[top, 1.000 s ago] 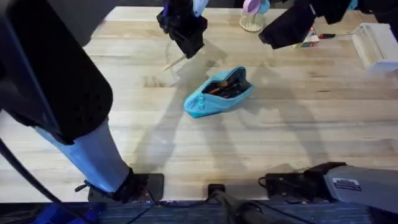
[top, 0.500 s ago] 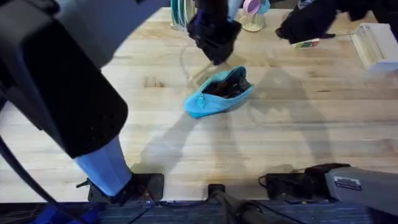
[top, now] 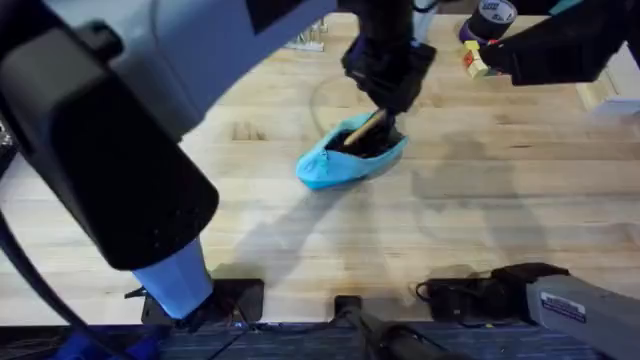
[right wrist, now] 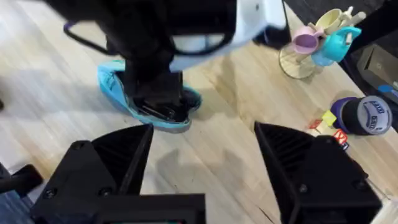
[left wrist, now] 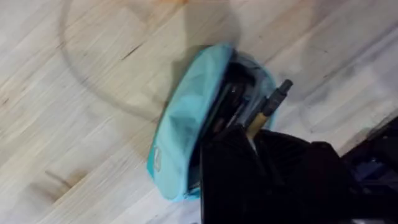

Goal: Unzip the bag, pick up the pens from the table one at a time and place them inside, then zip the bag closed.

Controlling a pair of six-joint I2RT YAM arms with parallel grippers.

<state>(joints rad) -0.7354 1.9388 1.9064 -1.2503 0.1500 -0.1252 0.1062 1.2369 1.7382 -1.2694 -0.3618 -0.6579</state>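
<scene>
Bag [top: 345, 160] lies unzipped mid-worktop [top: 480, 230], dark things inside. Left end effector [top: 385, 88] hangs right over its mouth, clamped on a pen [top: 366, 128] angled into the opening. Right end effector [right wrist: 205, 162] hovers gaping wide nearby. Behind: a cup rack [right wrist: 311, 43], a tape roll [right wrist: 364, 115], small blocks [right wrist: 326, 124]. Pale plank grain throughout.

No readable text anywhere. White label [top: 559, 297] on the right arm's base casing at the table's near edge: printed lines, too small to read. Dark round tape roll [right wrist: 365, 116] carries a pale label with blurred marks, illegible. Small red-and-yellow box [right wrist: 328, 126] beside it has print, also unreadable.
</scene>
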